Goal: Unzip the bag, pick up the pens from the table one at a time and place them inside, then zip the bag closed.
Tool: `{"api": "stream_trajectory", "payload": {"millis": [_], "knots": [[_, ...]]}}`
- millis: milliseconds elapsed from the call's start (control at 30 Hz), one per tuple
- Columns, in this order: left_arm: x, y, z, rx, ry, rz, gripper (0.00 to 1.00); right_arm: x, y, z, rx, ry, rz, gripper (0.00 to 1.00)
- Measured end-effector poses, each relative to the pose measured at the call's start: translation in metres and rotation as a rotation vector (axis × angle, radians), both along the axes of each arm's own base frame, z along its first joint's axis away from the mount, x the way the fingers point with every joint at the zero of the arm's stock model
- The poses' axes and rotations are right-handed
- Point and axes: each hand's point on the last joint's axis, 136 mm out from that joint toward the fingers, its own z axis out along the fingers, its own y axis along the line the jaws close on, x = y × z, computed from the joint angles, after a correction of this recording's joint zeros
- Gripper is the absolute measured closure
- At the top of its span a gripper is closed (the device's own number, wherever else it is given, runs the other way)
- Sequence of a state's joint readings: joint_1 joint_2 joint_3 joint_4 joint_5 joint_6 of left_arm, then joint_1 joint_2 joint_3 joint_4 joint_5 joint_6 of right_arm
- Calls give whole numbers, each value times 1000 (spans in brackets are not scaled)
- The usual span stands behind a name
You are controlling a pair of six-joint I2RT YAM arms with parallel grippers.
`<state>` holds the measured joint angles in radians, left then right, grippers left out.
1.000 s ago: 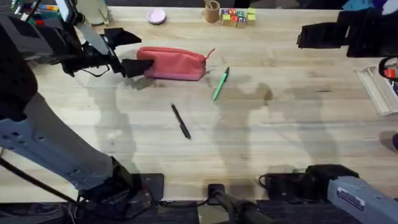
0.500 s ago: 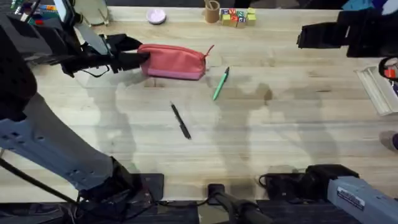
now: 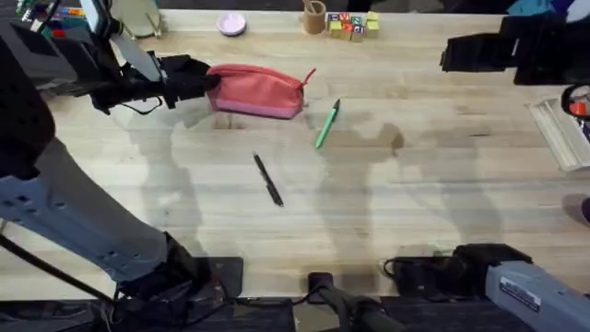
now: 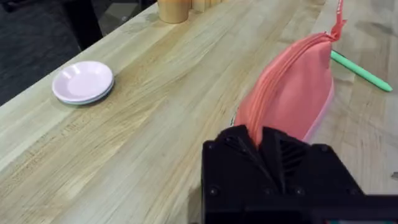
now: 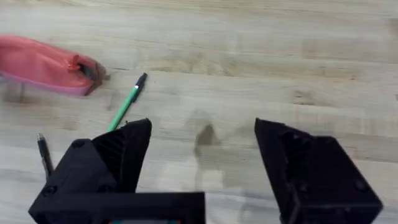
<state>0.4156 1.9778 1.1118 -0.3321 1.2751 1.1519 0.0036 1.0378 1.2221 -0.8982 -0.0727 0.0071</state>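
Note:
The coral-pink bag [image 3: 258, 90] lies across the far left part of the table [image 3: 415, 194], its red pull cord [image 3: 311, 76] at its right end. My left gripper [image 3: 205, 81] is shut on the bag's left end; the left wrist view shows the black fingers [image 4: 273, 158] pinching the fabric of the bag [image 4: 292, 93] at the zipper seam. A green pen [image 3: 327, 124] lies just right of the bag, and a black pen [image 3: 267, 179] lies nearer the front. My right gripper [image 5: 202, 146] hangs open high above the table at the far right, with the bag [image 5: 43, 64] and the green pen [image 5: 127, 102] well to its left.
A pink dish [image 3: 230, 23], a wooden cup [image 3: 315, 17] and coloured blocks [image 3: 352, 25] stand along the far edge. A clear plastic tray [image 3: 562, 129] sits at the right edge. Bare wood stretches across the middle and front right.
My left gripper has closed on the bag's left end. The pens and the right arm stay put.

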Motion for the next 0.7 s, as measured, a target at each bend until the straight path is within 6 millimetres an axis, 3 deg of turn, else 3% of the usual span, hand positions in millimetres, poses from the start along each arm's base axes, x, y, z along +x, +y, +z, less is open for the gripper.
{"api": "stream_trajectory", "payload": {"millis": [533,700], "knots": [[0,0,0,0,0,0,957,0,1,0,89,13,-85,6],[0,0,0,1,-2,0,957,-1,11,1,151,21,-65,6]]}}
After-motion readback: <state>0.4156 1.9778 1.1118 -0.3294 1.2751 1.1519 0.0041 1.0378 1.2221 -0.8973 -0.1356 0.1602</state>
